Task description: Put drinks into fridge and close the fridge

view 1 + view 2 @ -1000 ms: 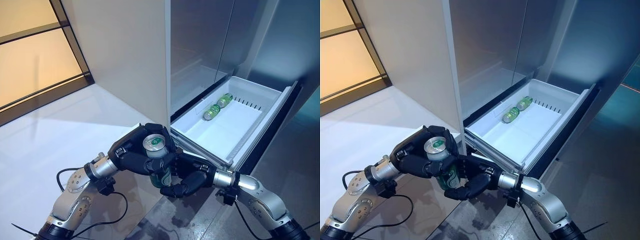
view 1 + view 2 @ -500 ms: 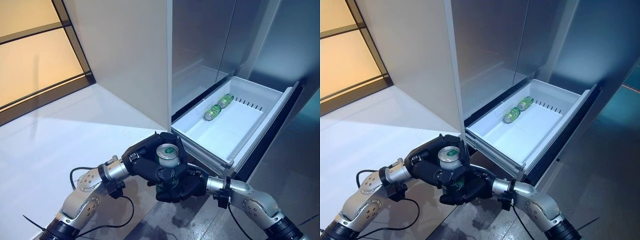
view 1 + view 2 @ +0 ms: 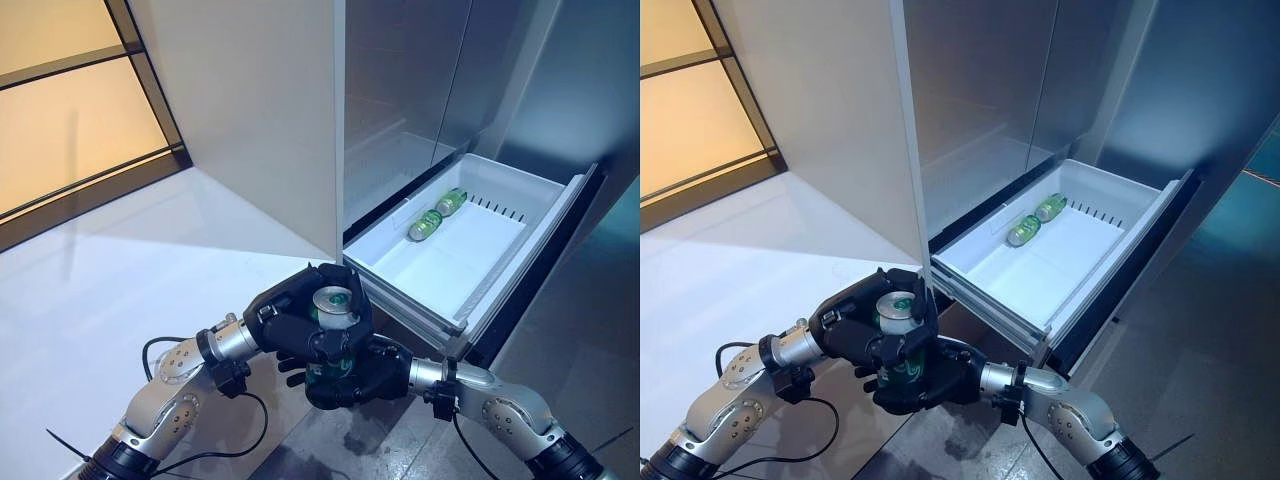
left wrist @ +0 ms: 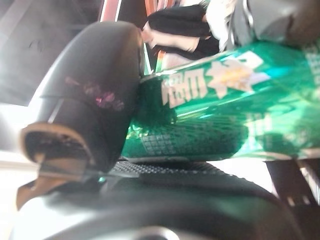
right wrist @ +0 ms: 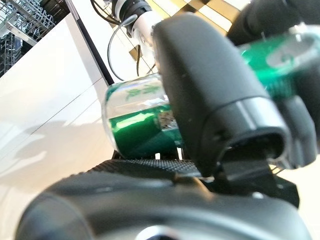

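A green can [image 3: 333,305] stands upright between both hands, low in front of the fridge. My left hand [image 3: 285,320] is curled round its upper part; the can fills the left wrist view [image 4: 225,110]. My right hand [image 3: 355,375] is still open round its lower part from below; the can also shows in the right wrist view [image 5: 137,122]. The white fridge drawer [image 3: 520,250] is pulled open to the right, with green cans [image 3: 437,213] lying at its far end.
A pale side panel stands to the left of the fridge. The drawer's front rim [image 3: 400,300] lies just right of the hands. A dark-framed window [image 3: 70,110] is at the far left.
My right hand has just begun to close round the lower part of the can and moved slightly left. My left hand keeps its hold near the can's top.
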Controlling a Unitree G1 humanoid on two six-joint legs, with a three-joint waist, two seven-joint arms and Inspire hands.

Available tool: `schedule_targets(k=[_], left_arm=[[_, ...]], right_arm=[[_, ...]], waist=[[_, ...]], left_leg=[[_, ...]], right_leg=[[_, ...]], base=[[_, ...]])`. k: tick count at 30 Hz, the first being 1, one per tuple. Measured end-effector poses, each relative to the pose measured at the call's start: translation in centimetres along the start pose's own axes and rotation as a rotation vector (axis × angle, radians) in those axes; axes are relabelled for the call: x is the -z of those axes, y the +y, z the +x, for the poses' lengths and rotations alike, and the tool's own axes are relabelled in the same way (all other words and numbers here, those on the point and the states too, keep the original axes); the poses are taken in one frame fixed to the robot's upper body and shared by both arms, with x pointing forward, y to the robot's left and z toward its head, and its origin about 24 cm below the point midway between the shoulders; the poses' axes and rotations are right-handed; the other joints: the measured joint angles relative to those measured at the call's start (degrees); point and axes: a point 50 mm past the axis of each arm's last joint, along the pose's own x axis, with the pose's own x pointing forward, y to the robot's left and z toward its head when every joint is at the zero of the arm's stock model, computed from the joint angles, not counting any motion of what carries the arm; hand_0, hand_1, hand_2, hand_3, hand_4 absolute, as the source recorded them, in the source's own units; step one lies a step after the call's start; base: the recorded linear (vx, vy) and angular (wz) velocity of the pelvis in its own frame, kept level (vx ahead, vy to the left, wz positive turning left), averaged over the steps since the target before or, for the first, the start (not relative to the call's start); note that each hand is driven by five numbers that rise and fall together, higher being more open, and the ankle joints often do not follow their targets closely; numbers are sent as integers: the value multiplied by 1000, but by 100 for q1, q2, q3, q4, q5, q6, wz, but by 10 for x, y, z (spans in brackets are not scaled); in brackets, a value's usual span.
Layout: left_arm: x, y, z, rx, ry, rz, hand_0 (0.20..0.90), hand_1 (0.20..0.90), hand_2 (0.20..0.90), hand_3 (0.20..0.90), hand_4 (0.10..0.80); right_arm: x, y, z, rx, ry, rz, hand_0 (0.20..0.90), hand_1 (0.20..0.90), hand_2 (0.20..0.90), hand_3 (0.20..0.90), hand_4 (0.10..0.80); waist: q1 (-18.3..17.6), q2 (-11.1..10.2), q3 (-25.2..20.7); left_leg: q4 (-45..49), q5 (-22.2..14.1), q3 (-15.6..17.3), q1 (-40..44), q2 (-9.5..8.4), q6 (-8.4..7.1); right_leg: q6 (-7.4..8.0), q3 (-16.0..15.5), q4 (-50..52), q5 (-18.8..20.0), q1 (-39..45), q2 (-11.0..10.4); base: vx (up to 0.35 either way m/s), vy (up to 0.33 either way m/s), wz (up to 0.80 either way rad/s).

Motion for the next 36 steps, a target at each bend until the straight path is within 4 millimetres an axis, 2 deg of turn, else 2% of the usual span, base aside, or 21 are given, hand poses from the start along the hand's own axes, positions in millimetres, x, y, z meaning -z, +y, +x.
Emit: schedule_targets(k=[17,19,20,25,30,33,36], left_arm=[[-2,2,2,-31,-41,-10,300,300,300,200,100],[-4,3,3,-28,-45,-4,547,547,547,488,388],[-6,4,3,-27,-49,3,900,900,900,900,800],[-13,8,4,-69,-72,38,900,900,900,900,800],[-21,10,10,-138,-174,84,900,900,900,900,800],[-31,12,9,-176,-255,121,900,900,900,900,800],[-43,13,9,-204,-348,160,900,900,900,900,800]], right_arm=[[-7,2,2,52,-49,-37,300,300,300,200,100],[-9,2,1,61,-51,-48,300,300,300,200,100],[-11,3,1,67,-53,-58,300,300,300,200,100],[-22,1,0,141,-66,-107,300,300,300,200,100],[-47,-3,0,230,-119,-214,300,300,300,200,100],[-65,-10,-8,333,-183,-285,300,300,300,200,100],[-90,-23,-27,513,-232,-418,300,300,300,200,100]], waist=[[-40,1,-3],[-38,-1,-4],[-39,-1,-4],[-46,-5,-6],[-48,-34,13],[-36,-77,40],[3,-123,70]], left_leg=[[0,4,0,0,-2,6],[0,4,-1,-1,-2,6],[0,4,-1,0,-2,6],[0,6,-2,1,-1,7],[0,6,-4,-11,0,7],[-1,6,-8,-13,0,7],[0,6,-14,-17,-9,8]], right_leg=[[4,-1,0,4,2,-4],[4,-1,0,4,2,-5],[4,-2,0,4,4,-5],[4,-3,0,6,6,-4],[4,-3,0,6,-5,-2],[4,-5,0,6,-6,0],[6,-9,0,5,-8,-7]], base=[[0,0,0],[0,0,0],[0,0,0],[0,0,0],[0,0,0],[0,0,0],[0,0,0]])
